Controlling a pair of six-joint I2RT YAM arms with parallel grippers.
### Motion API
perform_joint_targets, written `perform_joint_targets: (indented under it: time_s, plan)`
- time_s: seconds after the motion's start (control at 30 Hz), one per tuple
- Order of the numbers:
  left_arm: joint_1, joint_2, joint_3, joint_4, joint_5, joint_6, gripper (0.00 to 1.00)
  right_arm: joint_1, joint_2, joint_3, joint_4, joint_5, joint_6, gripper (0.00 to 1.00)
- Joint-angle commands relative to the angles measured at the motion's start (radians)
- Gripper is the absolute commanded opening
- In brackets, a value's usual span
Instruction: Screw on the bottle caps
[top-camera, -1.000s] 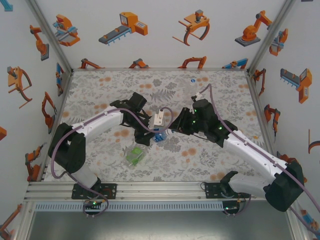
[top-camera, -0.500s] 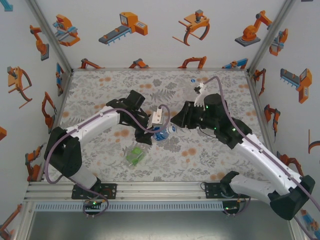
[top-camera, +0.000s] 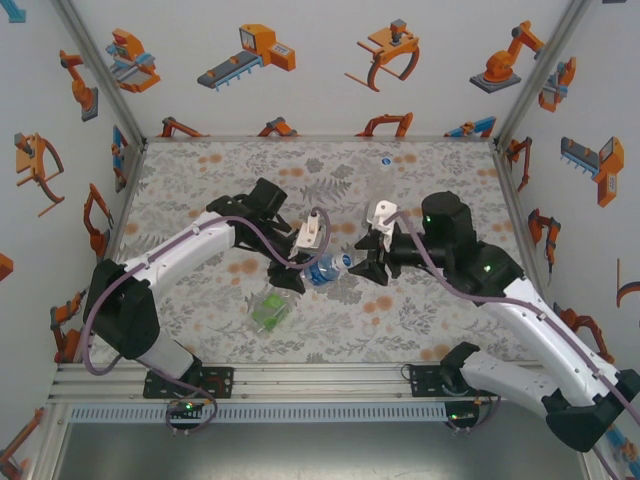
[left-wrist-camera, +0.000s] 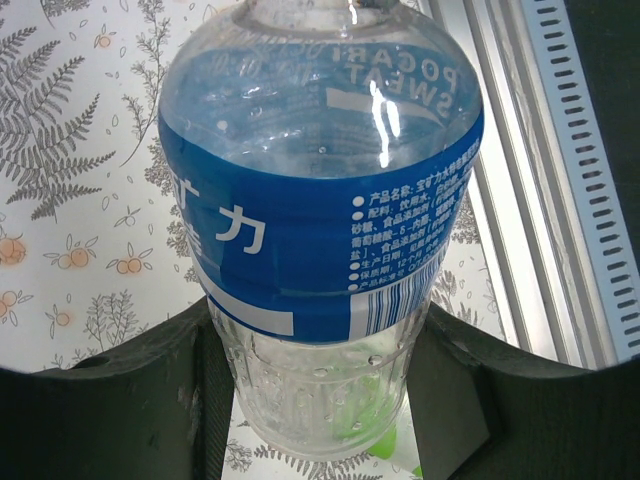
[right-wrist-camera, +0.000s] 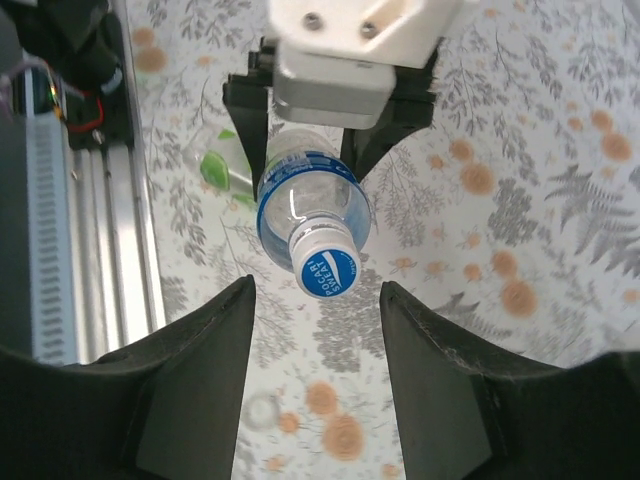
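The blue-label bottle (top-camera: 322, 270) hangs tilted above the table, with my left gripper (top-camera: 302, 272) shut on its clear lower body (left-wrist-camera: 320, 390). A blue-topped bottle cap (right-wrist-camera: 328, 271) sits on its neck, pointing at my right gripper (right-wrist-camera: 315, 295). That gripper (top-camera: 366, 262) stands open just off the cap, one finger on each side, touching nothing. The green-label bottle (top-camera: 270, 311) lies on the table under the left arm. Another clear bottle with a blue-topped cap (top-camera: 385, 160) stands far back on the table.
The floral table (top-camera: 200, 180) is walled on three sides. A metal rail (top-camera: 300, 380) runs along its near edge. In the right wrist view a small pale ring (right-wrist-camera: 262, 411) lies blurred on the table below the gripper.
My right gripper has opened and risen, and is now just off the bottle's cap. The left gripper keeps its hold on the bottle, now held higher.
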Motion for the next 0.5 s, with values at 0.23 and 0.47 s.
perform_joint_targets:
  time_s: [0.23, 0.47]
  plan:
    - [-0.001, -0.034, 0.027, -0.062, 0.057, 0.048, 0.00, 0.022, 0.091, 0.045, -0.013, -0.109, -0.214, 0.50]
    - [-0.001, -0.037, 0.027, -0.064, 0.057, 0.049, 0.00, 0.030, 0.102, 0.037, -0.011, -0.121, -0.217, 0.45]
